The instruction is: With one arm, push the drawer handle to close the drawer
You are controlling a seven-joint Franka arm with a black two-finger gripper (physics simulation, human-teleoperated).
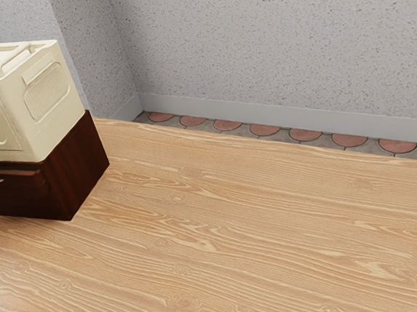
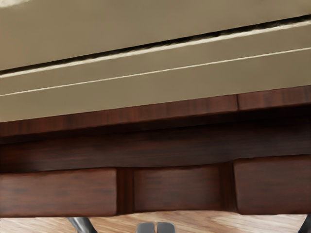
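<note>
We find the dark wooden drawer point(image 2: 58, 191) across the lower part of the wrist view, a strip of dark interior behind its front, so we judge it slightly open. At the bottom edge, we make out parts of its silver handle point(image 2: 81, 224), to either side of center. Between them is the gripper point(image 2: 155, 227), its two grey fingertips closed together with nothing held that we can see. In the exterior view, the drawer is at the left edge, in a reddish-brown cabinet point(image 1: 84, 170) under a cream-colored case point(image 1: 47, 104). Wood-grained tabletop point(image 1: 244, 233) spreads to the lower right; a speckled grey wall point(image 1: 271, 41) stands behind.

We think a push away from the handle's middle could twist the drawer and jam it in its runners. The narrow fingertips might slip off the smooth metal if they meet it too high or low. Pushing too hard could shove the cabinet back and jostle the case.
</note>
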